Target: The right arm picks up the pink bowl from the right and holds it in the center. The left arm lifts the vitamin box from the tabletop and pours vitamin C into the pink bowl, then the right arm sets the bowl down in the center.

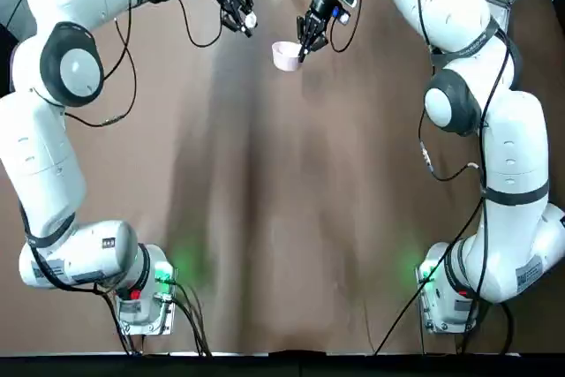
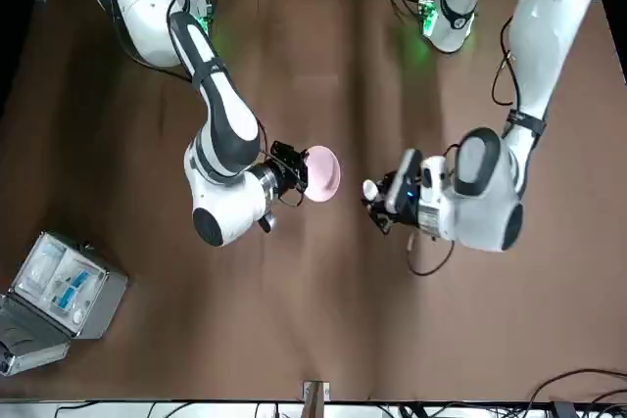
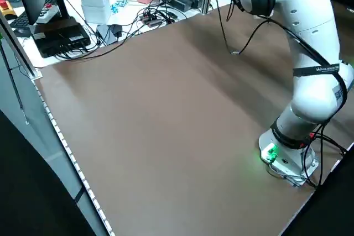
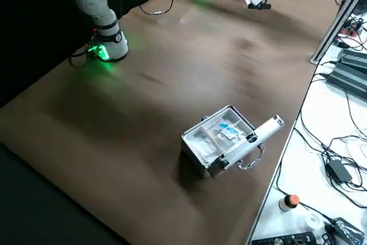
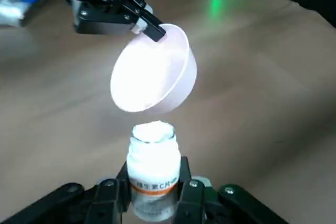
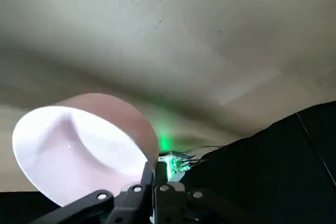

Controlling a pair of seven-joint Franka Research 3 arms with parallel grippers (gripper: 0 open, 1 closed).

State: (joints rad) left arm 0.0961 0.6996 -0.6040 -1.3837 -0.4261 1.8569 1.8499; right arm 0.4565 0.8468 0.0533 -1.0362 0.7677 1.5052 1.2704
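1. The step in hand looks like the lead-in to the pour: both items are gripped, and a gap remains between them.
2. The right pincer point(image 2: 296, 169) is closed on the side wall of the pink bowl point(image 2: 322, 173), near the middle of the table point(image 2: 294, 310) from side to side, toward its far edge from the robot. The bowl appears to be held above the surface rather than resting on it.
3. The left pincer point(image 5: 155, 174) is closed around the vitamin C bottle point(image 5: 153, 156), a small whitish container with an orange band and an uncapped mouth. In the top view it is to the left of the bowl, apart from it.
4. The bottle's mouth lies toward the bowl in the left wrist view, but I cannot tell its exact tilt. No contents are seen falling.
5. The open grey case point(image 4: 221, 142) rests on the table on the right arm's side, well apart from both pincers.
6. The next move calls for the left arm to bring the bottle's mouth over the bowl's opening, then tip it gradually while the right arm holds steady.
7. The bowl's opening should face upward enough to catch the contents; poor alignment could spill them past the rim, or the bottle could knock it.
8. Setting the bowl down in the center remains for after the pour.
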